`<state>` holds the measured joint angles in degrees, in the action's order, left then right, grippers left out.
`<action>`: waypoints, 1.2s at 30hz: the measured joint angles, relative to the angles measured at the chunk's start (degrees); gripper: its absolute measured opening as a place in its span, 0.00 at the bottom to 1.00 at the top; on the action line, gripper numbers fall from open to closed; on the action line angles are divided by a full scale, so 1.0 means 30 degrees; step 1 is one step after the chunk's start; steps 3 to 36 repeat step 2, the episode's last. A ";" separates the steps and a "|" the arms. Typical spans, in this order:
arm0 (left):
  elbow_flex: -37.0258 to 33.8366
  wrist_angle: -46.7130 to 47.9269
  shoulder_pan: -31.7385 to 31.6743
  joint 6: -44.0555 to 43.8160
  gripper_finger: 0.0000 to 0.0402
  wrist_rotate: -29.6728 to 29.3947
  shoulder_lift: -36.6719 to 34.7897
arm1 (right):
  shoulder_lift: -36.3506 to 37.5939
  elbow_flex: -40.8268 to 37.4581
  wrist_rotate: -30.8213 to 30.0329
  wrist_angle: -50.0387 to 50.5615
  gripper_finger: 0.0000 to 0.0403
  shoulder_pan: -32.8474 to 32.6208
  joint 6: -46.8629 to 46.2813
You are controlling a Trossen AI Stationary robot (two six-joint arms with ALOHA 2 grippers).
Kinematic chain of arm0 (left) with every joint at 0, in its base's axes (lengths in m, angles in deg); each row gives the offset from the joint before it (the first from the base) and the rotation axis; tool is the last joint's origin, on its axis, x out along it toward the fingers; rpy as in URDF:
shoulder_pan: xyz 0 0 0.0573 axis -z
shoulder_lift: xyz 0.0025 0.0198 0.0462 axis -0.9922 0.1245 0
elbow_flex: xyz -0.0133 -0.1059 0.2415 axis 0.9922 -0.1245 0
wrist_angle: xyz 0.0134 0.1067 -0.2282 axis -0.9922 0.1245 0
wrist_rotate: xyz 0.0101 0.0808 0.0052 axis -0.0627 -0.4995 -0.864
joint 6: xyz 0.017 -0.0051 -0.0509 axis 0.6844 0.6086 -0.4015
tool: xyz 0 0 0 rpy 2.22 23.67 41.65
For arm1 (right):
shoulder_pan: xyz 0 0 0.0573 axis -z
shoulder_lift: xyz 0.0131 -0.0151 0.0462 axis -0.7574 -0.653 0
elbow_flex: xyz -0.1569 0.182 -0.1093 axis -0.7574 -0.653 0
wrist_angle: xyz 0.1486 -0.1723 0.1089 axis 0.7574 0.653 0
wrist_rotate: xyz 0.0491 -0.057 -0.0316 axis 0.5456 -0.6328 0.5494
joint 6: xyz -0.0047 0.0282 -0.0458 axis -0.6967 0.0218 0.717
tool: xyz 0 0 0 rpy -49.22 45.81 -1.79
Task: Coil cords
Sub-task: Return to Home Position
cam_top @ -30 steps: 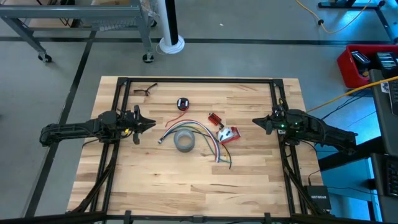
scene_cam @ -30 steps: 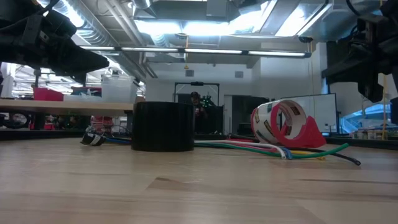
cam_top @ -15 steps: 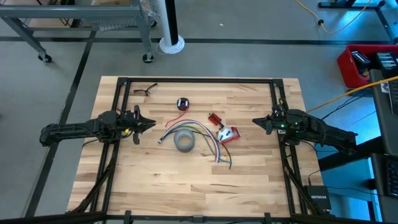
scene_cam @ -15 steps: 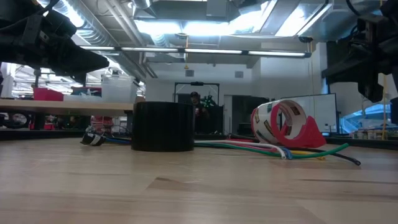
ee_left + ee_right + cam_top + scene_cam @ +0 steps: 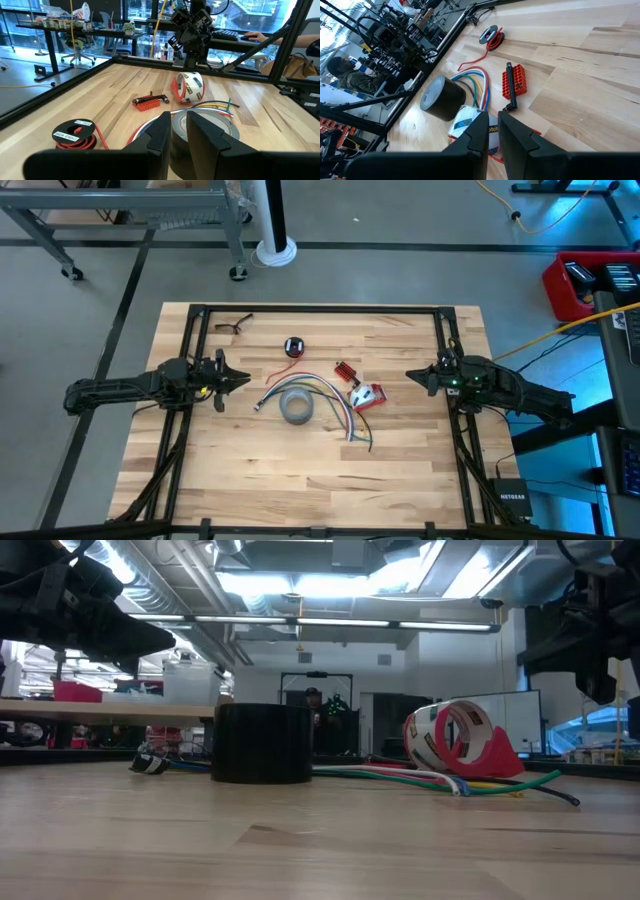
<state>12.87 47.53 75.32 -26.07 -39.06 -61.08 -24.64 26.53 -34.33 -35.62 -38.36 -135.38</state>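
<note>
A small black coil (image 5: 293, 347) on a spool lies flat at the far middle of the table, also in the left wrist view (image 5: 75, 134). Its thin red wire (image 5: 281, 368) trails loose across the wood. A bundle of coloured cords (image 5: 335, 402) curves on the table around a grey tape roll (image 5: 297, 407). My left gripper (image 5: 243, 380) hovers shut at the table's left, pointing level at the roll. My right gripper (image 5: 411, 377) hovers shut at the right, tipped slightly down toward the cords. Both are clear of everything.
A red tape dispenser (image 5: 367, 395) and a red ridged block (image 5: 346, 370) lie right of the roll. A short black cable (image 5: 233, 325) sits at the far left. A black frame (image 5: 320, 309) runs around the table. Bare wood spreads along the near side.
</note>
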 joint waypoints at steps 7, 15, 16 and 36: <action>0.0007 0.0000 -0.0007 -0.0005 0.13 0.0005 0.0000 | 0.0002 0.0000 0.0001 0.0000 0.11 0.0000 -0.0002; 0.0007 0.0000 -0.0007 -0.0005 0.13 0.0005 0.0000 | 0.0002 0.0000 0.0001 0.0000 0.11 0.0000 -0.0002; 0.0007 0.0000 -0.0007 -0.0005 0.13 0.0005 0.0000 | 0.0002 0.0000 0.0001 0.0000 0.11 0.0000 -0.0002; 0.0007 0.0000 -0.0007 -0.0005 0.13 0.0005 0.0000 | 0.0002 0.0000 0.0001 0.0000 0.11 0.0000 -0.0002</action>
